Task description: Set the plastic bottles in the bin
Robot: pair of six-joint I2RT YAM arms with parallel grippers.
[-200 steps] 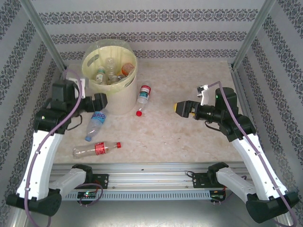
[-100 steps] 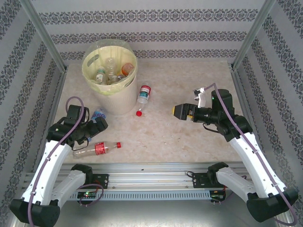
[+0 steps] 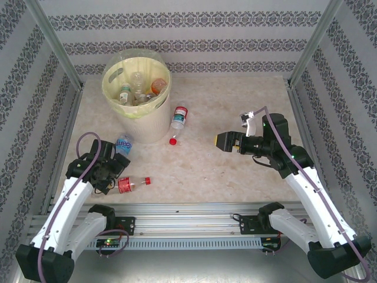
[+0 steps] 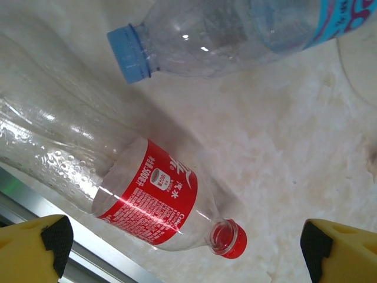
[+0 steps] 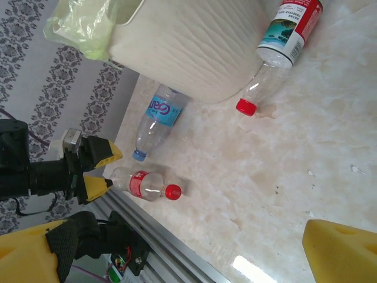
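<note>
The cream bin (image 3: pixel 151 122) stands at the back left with several plastic bottles (image 3: pixel 136 88) inside its pale green liner. A red-labelled bottle (image 3: pixel 131 184) lies by the front rail. My left gripper (image 3: pixel 111 172) hovers open just over it, touching nothing. The left wrist view has this bottle (image 4: pixel 147 200) between my spread fingers (image 4: pixel 52 237), and a blue-capped bottle (image 4: pixel 235 29) beyond. That blue-labelled bottle (image 3: pixel 122 144) lies against the bin. A red-capped bottle (image 3: pixel 178 118) lies right of the bin. My right gripper (image 3: pixel 222 140) hangs open mid-table, facing left.
An aluminium rail (image 3: pixel 194 209) runs along the front edge, right beside the red-labelled bottle. Patterned walls and metal posts (image 3: pixel 56 47) close in the sides and back. In the right wrist view the bin wall (image 5: pixel 194 53) is at the far end of the marble top.
My left arm swung from beside the bin down towards the front edge, over the red-labelled bottle, and its jaws spread wider. My right gripper barely moved. The bottles lie where they were.
</note>
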